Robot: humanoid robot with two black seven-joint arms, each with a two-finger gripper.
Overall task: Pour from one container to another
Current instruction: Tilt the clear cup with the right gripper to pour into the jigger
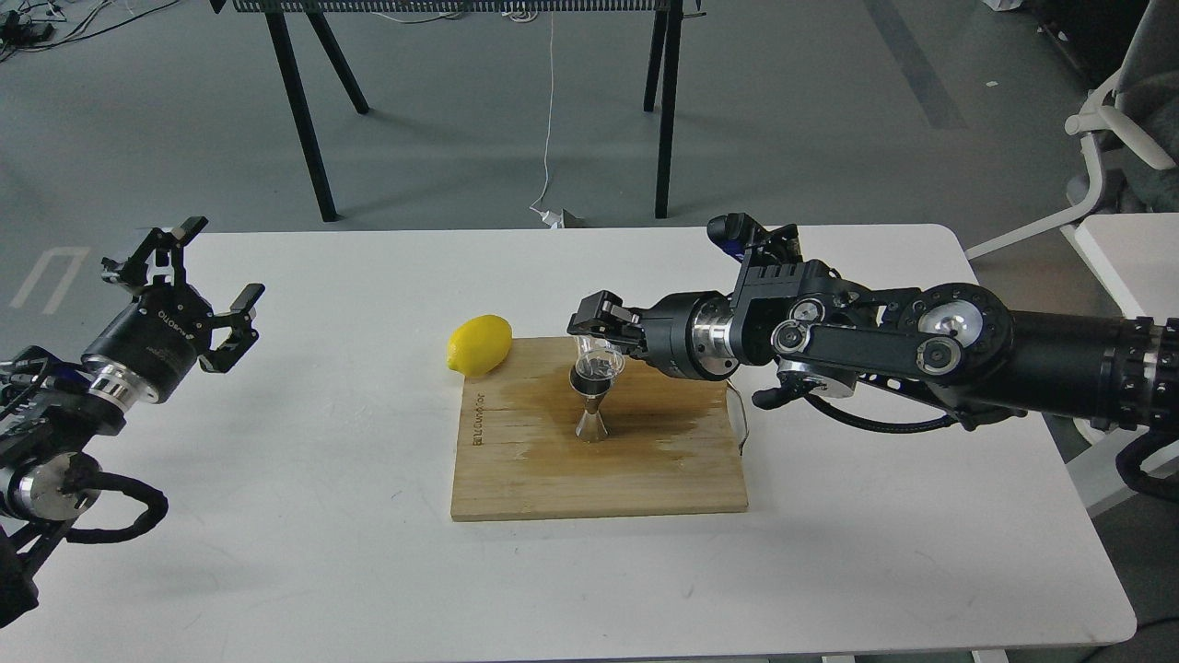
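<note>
A shiny steel jigger (590,405) stands upright near the middle of a wooden cutting board (599,470), with dark liquid showing in its top cone. Just above its rim hangs a tiny clear glass cup (592,351), tipped toward the jigger, with my right gripper (599,333) shut on it from the right. My left gripper (204,285) hovers open over the table's far left, well away from the board, with nothing between its fingers.
A yellow lemon (480,344) lies at the board's far left corner. A wet stain darkens the board around and right of the jigger. The white table (276,552) carries the board; black table legs and a white chair stand beyond.
</note>
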